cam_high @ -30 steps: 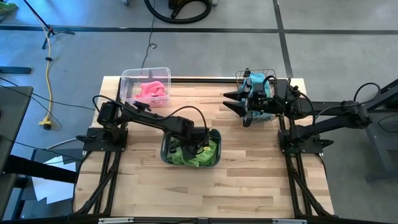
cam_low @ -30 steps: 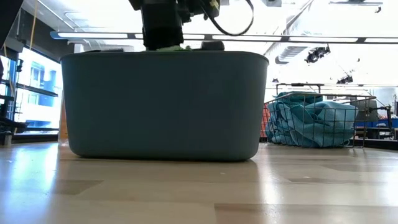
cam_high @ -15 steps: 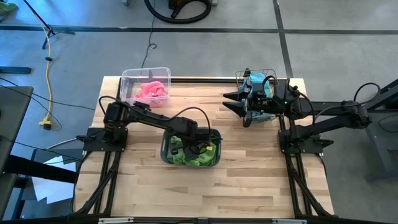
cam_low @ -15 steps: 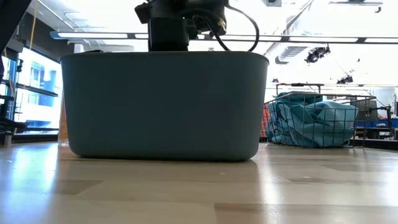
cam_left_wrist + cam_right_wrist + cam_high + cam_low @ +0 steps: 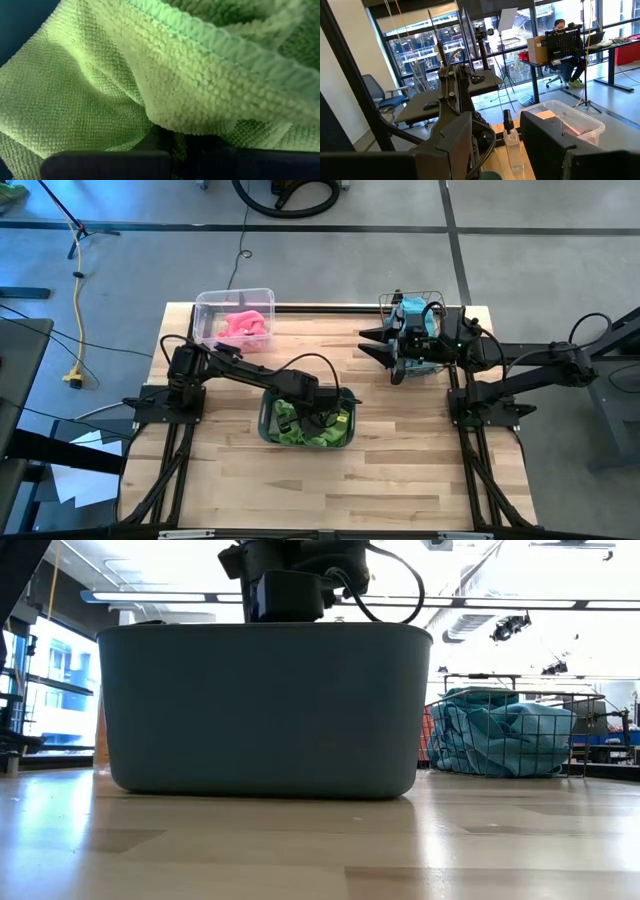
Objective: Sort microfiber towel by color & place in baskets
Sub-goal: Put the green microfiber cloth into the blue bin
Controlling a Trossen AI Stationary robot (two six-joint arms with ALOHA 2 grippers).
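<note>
The grey-blue tub (image 5: 266,426) (image 5: 260,710) stands at the middle of the table and holds green microfiber towels (image 5: 322,436). My left gripper (image 5: 316,416) reaches down into it, shut on a green towel (image 5: 100,90). A clear bin (image 5: 210,308) at the far left holds pink towels (image 5: 245,326). The wire basket (image 5: 388,302) (image 5: 575,735) at the far right holds blue towels (image 5: 412,310) (image 5: 490,730). My right gripper (image 5: 368,343) (image 5: 495,150) hangs level beside that basket, open, with nothing between its fingers. My left gripper comes from above, its fingers pointing steeply down into the tub. A fold of the green towel (image 5: 165,125) runs out from its shut fingertips; whether that is one layer or several I cannot tell. The towel lies slack in the tub.
The near half of the wooden table (image 5: 330,490) is bare boards. The clear bin also shows in the right wrist view (image 5: 570,120). Beyond the table are desks, a chair and a seated person (image 5: 565,40).
My left gripper has gone down into the tub and rolled about its own line, still shut. The green towel, which bulged above the tub's rim, now lies lower inside it and more spread out.
</note>
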